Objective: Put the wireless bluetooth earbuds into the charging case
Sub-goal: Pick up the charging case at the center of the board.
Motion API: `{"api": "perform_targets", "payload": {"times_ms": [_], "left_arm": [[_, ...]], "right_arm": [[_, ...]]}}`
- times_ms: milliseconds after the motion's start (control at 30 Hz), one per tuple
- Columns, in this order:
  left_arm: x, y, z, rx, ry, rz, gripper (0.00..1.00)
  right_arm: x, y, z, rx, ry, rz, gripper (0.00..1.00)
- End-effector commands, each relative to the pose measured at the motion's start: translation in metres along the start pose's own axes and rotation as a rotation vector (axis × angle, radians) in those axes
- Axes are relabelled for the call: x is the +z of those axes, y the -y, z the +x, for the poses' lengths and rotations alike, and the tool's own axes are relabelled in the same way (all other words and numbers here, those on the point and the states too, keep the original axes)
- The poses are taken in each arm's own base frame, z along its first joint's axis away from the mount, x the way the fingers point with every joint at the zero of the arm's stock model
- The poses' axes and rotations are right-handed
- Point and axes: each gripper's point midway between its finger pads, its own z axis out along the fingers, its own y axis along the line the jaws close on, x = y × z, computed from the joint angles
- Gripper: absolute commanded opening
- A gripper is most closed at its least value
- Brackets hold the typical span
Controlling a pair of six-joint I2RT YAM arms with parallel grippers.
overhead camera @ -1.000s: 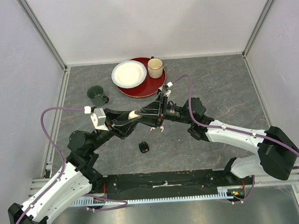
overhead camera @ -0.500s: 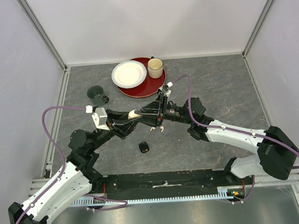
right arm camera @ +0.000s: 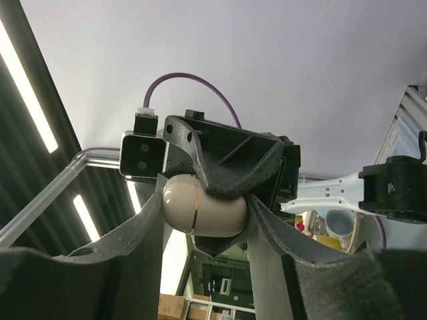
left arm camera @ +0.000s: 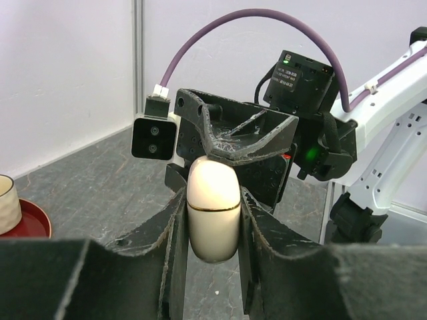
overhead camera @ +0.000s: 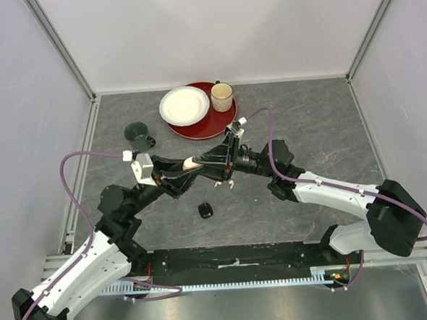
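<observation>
**Gloss and Grain Across the Rig**

The charging case (left arm camera: 213, 217) is gleaming as smooth, glossy cream plastic, with a thin gold metallic band ringing it. The black fingers (left arm camera: 172, 247) of the left gripper (left arm camera: 212, 200) are looking matt and grainy, like rough plastic, with their edges scuffed pale. The table (overhead camera: 320, 124) is showing a matt, mottled grey, stone-like surface. The red tray (overhead camera: 208, 126) is shining glossy. The purple cable (left arm camera: 267, 12) is looking smooth and rubbery.
</observation>
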Motion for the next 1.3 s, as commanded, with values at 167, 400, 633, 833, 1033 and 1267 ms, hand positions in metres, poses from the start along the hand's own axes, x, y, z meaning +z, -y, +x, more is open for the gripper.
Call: {"api": "perform_targets", "payload": {"times_ms": [167, 400, 633, 833, 1033, 1267], "left_arm": [[0.002, 0.000, 0.001, -0.021, -0.005, 0.002, 0.42], [0.002, 0.000, -0.003, -0.021, 0.010, -0.004, 0.42], [0.002, 0.001, -0.011, -0.014, 0.035, -0.004, 0.44], [0.003, 0.002, -0.010, -0.016, 0.030, 0.002, 0.39], [0.003, 0.002, -0.008, -0.017, 0.026, 0.004, 0.14], [0.003, 0.005, -0.007, -0.004, 0.021, 0.026, 0.02]], "right_arm": [[-0.002, -0.023, 0.003, -0.004, -0.002, -0.104, 0.09], [-0.002, -0.017, 0.002, 0.005, 0.001, -0.079, 0.09], [-0.002, -0.013, 0.002, -0.012, 0.009, -0.049, 0.09], [-0.003, -0.013, 0.002, -0.009, 0.011, -0.057, 0.09], [-0.003, -0.014, 0.002, -0.008, 0.006, -0.060, 0.09], [-0.002, 0.000, -0.002, -0.036, 0.023, 0.016, 0.17]]}}
